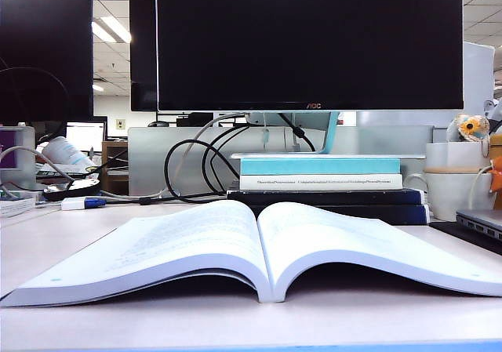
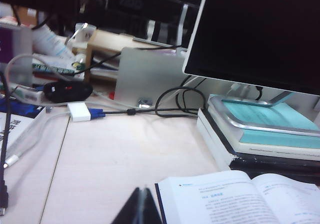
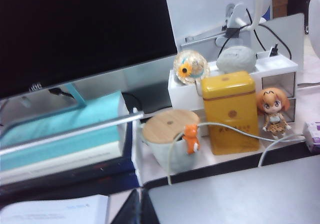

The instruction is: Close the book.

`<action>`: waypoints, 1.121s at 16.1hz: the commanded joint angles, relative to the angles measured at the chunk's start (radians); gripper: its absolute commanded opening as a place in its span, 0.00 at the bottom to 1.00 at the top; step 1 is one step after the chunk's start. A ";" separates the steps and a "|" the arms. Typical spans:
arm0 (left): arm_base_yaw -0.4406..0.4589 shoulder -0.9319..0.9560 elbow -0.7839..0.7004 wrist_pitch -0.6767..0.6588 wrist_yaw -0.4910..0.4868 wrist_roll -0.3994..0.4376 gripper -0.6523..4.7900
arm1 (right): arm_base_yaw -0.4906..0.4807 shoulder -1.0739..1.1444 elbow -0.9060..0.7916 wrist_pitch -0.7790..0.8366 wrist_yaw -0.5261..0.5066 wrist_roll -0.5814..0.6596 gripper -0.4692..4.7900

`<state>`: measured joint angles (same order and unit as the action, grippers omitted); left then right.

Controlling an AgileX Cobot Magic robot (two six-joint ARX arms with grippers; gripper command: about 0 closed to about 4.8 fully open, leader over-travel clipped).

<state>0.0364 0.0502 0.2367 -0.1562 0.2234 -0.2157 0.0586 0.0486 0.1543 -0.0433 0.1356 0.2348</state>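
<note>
Book (image 1: 259,246) pages lie spread wide open on the pale desk (image 1: 235,321), white text pages up, spine in the middle, just in front of the monitor (image 1: 310,42). Behind the book, under the monitor's stand, sits a stack: a teal-and-white book (image 1: 320,172) on top of dark books (image 1: 329,203). Black cables (image 1: 192,172) loop beside that stack.

The left gripper (image 2: 140,209) hangs just off one corner of the open book, its dark fingertips drawn together to a narrow point, holding nothing. The right gripper (image 3: 137,209) hovers near the book's opposite corner, its tips likewise pressed close and empty. Beyond the stack on that side stand a white mug with a wooden lid (image 3: 170,136), a yellow tin (image 3: 231,112) and a small figurine (image 3: 274,112).
</note>
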 commanded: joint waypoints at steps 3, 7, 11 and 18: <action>0.000 0.343 0.307 -0.155 0.025 0.090 0.11 | 0.004 0.315 0.259 -0.055 -0.117 -0.005 0.08; -0.001 0.370 0.374 -0.150 0.003 0.027 0.11 | 0.021 0.416 0.374 -0.167 -0.174 -0.090 0.08; -0.065 0.464 0.466 -0.120 0.051 -0.044 0.11 | 0.057 0.509 0.450 -0.200 -0.273 -0.105 0.09; -0.444 0.716 0.550 -0.185 -0.326 0.004 0.11 | 0.150 0.579 0.464 -0.248 -0.337 -0.140 0.09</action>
<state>-0.3511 0.7689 0.7860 -0.3286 0.0582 -0.2340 0.2070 0.6266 0.6132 -0.2836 -0.1970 0.1070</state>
